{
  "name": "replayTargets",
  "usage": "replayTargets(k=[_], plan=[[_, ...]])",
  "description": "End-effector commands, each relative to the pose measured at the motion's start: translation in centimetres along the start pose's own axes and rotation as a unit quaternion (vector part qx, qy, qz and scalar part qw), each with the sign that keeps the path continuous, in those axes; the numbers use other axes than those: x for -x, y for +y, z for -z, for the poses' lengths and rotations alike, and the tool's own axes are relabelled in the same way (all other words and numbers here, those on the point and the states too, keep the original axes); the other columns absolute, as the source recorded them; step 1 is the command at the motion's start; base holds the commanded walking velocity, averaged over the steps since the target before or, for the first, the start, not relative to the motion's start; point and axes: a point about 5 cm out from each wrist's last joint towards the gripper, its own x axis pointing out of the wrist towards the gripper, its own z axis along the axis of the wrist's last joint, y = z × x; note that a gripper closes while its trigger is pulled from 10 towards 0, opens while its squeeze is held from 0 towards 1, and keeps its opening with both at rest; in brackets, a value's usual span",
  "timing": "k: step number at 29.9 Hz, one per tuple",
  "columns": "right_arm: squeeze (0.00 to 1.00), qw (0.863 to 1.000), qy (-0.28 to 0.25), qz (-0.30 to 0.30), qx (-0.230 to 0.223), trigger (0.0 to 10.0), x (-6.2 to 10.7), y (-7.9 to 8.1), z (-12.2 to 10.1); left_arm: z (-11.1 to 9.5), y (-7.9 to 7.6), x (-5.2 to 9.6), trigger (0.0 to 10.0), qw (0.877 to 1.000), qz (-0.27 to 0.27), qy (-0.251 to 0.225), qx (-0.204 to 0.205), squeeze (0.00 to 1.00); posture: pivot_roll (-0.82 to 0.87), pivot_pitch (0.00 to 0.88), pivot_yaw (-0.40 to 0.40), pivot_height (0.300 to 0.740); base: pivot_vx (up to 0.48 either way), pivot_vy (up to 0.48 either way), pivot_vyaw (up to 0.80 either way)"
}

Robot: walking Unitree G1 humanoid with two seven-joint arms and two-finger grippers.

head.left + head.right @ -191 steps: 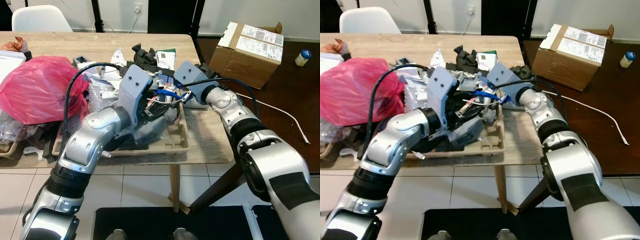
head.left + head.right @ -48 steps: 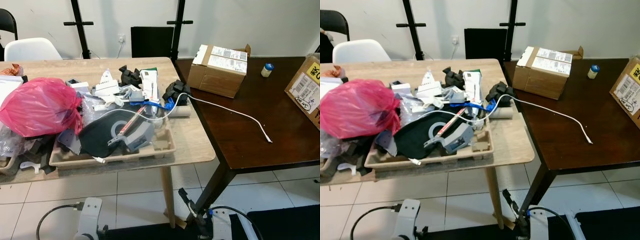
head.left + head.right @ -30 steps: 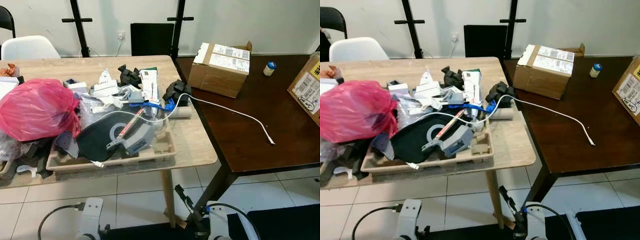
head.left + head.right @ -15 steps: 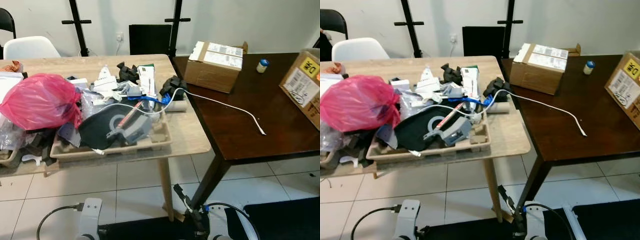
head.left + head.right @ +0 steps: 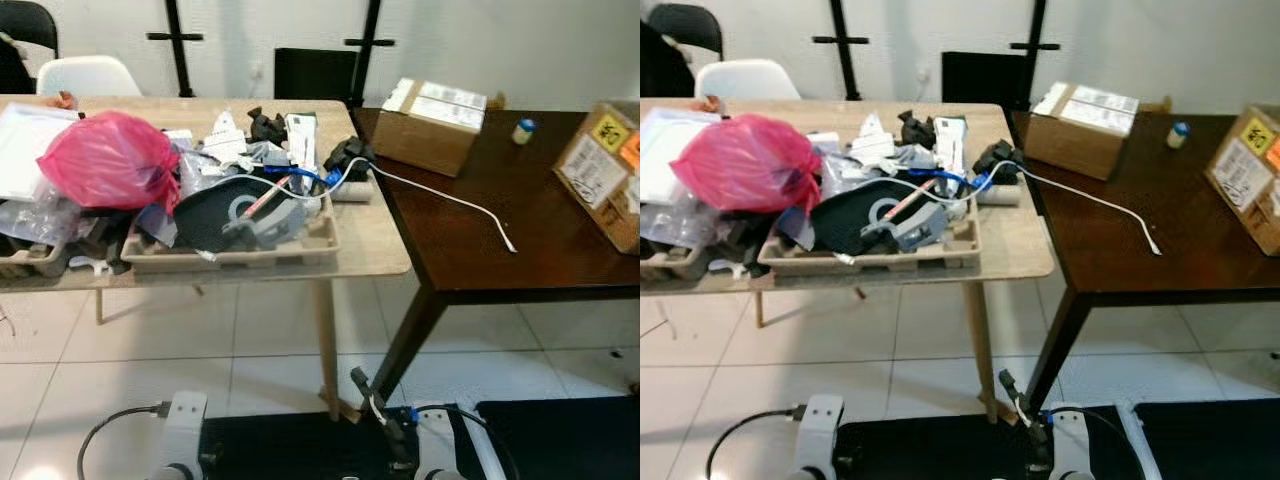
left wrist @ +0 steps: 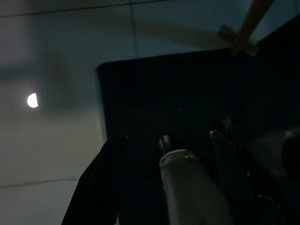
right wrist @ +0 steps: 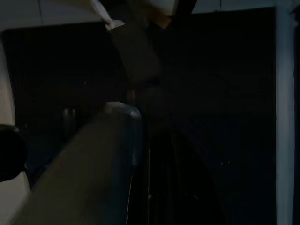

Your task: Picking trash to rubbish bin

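White floor tiles (image 5: 130, 370) run under two tables pushed side by side: a light wood table (image 5: 375, 255) at 10 o'clock in my head cam and a dark table (image 5: 470, 235) at 2 o'clock. On the wood one I see a trash heap: a red plastic bag (image 5: 105, 160) at 10 o'clock and, just beside it, a cardboard tray (image 5: 300, 245) w/ a black and grey piece (image 5: 235, 215) lying in it. A white cable (image 5: 450, 203) trails from the pile across onto the dark table. A cardboard box (image 5: 430, 110) sits at 1 o'clock, a second labelled box (image 5: 605, 170) at 3 o'clock, a small bottle (image 5: 521, 130) btwn them. A white chair (image 5: 85, 75) stands behind the wood table. Both arms are moving near the floor at 6 o'clock. Left wrist cam, dim: left gripper (image 6: 166, 159) over a black mat (image 6: 140, 93), fingers spread, holding nothing. Right wrist cam is too dark; can't tell the right gripper's jaws.
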Motion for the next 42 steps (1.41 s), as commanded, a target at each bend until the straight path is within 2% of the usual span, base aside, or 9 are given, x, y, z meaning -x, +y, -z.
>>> replayTargets(k=[1, 8, 13, 23, 27, 29, 36, 38, 42], plan=[[0.00, 1.000, 0.006, 0.001, -0.003, 10.0, 0.1, -0.1, 0.4, 0.7, 0.1, 0.2, 10.0, 1.000, -0.003, 0.013, -0.004, 0.00, -0.01, 0.108, -0.009, 0.740, 0.000, 0.000, 0.00], [0.00, 1.000, 0.006, 0.000, -0.007, 10.0, 0.0, 0.0, 0.3, 0.6, 0.0, 0.1, 10.0, 1.000, 0.005, 0.020, -0.013, 0.00, -0.01, 0.113, -0.009, 0.740, 0.000, 0.000, 0.00], [0.00, 1.000, 0.006, 0.000, -0.008, 10.0, 0.0, 0.0, 0.4, 0.5, 0.0, 0.0, 10.0, 1.000, 0.001, 0.018, -0.011, 0.00, -0.01, 0.115, -0.009, 0.740, 0.000, -0.480, 0.00], [0.00, 1.000, 0.004, -0.003, 0.015, 10.0, 0.0, 0.0, 0.4, -0.5, -0.3, -0.1, 10.0, 1.000, 0.002, -0.022, 0.004, 0.00, -0.01, 0.115, -0.008, 0.740, 0.000, -0.047, 0.00], [0.00, 1.000, 0.002, -0.003, 0.014, 10.0, 0.0, 0.2, 0.3, -0.8, -0.5, -0.1, 10.0, 0.999, 0.008, -0.031, -0.009, 0.00, -0.01, 0.116, -0.009, 0.740, 0.000, 0.000, 0.00], [0.00, 1.000, 0.001, -0.004, 0.014, 10.0, 0.0, 0.3, 0.2, -0.6, -0.6, -0.1, 10.0, 0.998, 0.014, -0.031, -0.045, 0.00, -0.01, 0.116, -0.009, 0.740, 0.000, 0.000, 0.00], [0.00, 1.000, -0.001, -0.006, 0.016, 10.0, 0.0, 0.4, 0.1, 0.1, -0.5, 0.1, 10.0, 0.999, 0.015, -0.018, -0.040, 0.00, -0.01, 0.110, -0.005, 0.740, 0.000, 0.000, 0.00], [0.00, 1.000, 0.008, -0.002, 0.020, 10.0, 0.0, 0.3, 0.3, 0.5, -0.3, 0.2, 10.0, 0.998, 0.010, -0.006, -0.056, 0.00, -0.01, 0.102, -0.004, 0.740, 0.000, 0.000, -0.72], [0.00, 1.000, 0.007, 0.000, 0.016, 10.0, 0.0, 0.2, 0.3, 0.5, -0.3, 0.2, 10.0, 0.998, 0.012, -0.010, -0.058, 0.00, -0.01, 0.099, -0.003, 0.740, 0.000, 0.000, -0.80]])
